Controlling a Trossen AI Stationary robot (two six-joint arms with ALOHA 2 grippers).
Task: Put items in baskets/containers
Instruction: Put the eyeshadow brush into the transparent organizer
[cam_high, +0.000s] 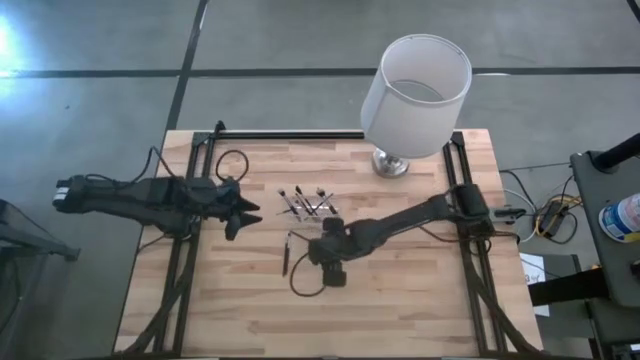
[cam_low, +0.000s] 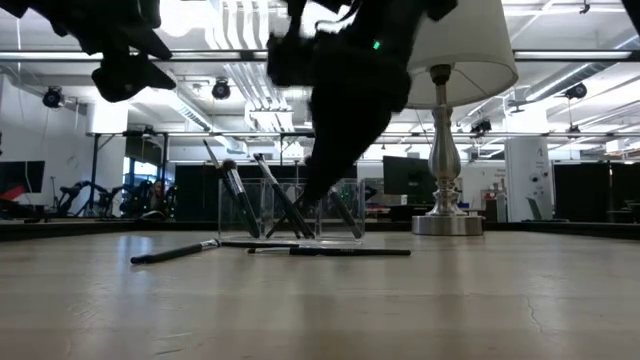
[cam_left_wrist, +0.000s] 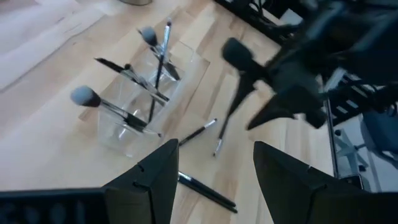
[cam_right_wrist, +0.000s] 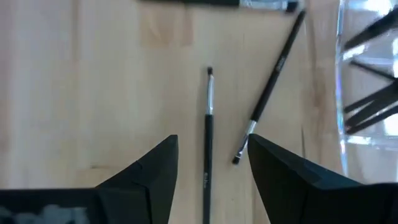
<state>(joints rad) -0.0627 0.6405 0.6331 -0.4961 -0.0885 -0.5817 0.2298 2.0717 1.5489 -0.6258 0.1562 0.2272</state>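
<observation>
The items are thin makeup brushes with dark handles. Several stand slanting in a small clear container (cam_high: 308, 205) (cam_left_wrist: 143, 93) (cam_low: 290, 210) at the table's middle. Three more lie flat on the wood beside it: one (cam_right_wrist: 208, 118) straight below my right gripper (cam_right_wrist: 212, 142), a slanted one (cam_right_wrist: 268, 93) next to it, and one (cam_right_wrist: 211, 2) farther off. My right gripper (cam_high: 328, 262) hangs open above them, pointing steeply down and touching nothing. My left gripper (cam_high: 245, 212) (cam_left_wrist: 216, 148) is open in the air left of the container.
A white drum-shaded lamp (cam_high: 415, 95) stands on its metal base (cam_high: 390, 163) at the far right of the table. Black cable loops (cam_high: 305, 285) lie near the right gripper and at the far left (cam_high: 232, 160). The near half of the wooden table (cam_high: 400, 320) is bare.
</observation>
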